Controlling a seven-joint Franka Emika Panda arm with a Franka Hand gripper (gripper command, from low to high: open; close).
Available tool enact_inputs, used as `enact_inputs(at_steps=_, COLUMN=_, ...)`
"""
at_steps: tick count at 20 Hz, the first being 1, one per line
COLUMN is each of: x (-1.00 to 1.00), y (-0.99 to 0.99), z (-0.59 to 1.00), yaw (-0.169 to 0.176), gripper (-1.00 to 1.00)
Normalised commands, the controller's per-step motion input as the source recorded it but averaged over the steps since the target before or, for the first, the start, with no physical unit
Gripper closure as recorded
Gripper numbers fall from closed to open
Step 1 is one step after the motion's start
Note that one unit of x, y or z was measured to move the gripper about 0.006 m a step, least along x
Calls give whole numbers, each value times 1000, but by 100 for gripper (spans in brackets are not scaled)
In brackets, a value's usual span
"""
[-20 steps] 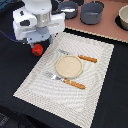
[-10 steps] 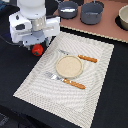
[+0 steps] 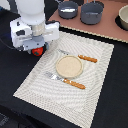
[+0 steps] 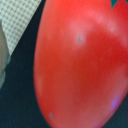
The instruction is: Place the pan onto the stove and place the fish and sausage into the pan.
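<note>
- My gripper (image 3: 37, 48) is down low at the corner of the woven placemat (image 3: 95, 75), on the exterior view's left, right over the tomato (image 3: 38, 51).
- My fingers are spread; the exterior view shows them on either side of the tomato, and the wrist view shows a finger at its left edge.
- Wrist view is basically wall-to-wall red: the tomato (image 4: 75, 70) fills it, glossy, with a dark bit at one corner and a sliver of placemat weave (image 4: 20, 15) at the edge.
- The pan (image 3: 68, 9) sits on the stove (image 3: 107, 31) at the back, next to the bigger grey pot (image 3: 92, 12).
- Mid-placemat there's a round tan plate (image 3: 69, 66) with orange-handled cutlery on either side: a fork (image 3: 67, 81) and another piece (image 3: 82, 57).
- Can't spot the fish anywhere.
</note>
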Motion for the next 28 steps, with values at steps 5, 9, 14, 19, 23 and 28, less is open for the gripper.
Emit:
enact_inputs(at_steps=5, x=-393, y=-43, z=-177, yaw=-33, gripper=100)
enact_inputs(at_steps=9, x=-304, y=-2, z=-154, yaw=-28, gripper=100)
enact_inputs(at_steps=14, x=-192, y=0, z=-133, yaw=-26, gripper=100)
enact_inputs(at_steps=19, x=245, y=395, z=754, yaw=-40, gripper=100)
enact_inputs(at_steps=23, x=654, y=812, z=1000, yaw=0, gripper=100)
enact_inputs(at_steps=28, x=529, y=925, z=1000, yaw=8, gripper=100)
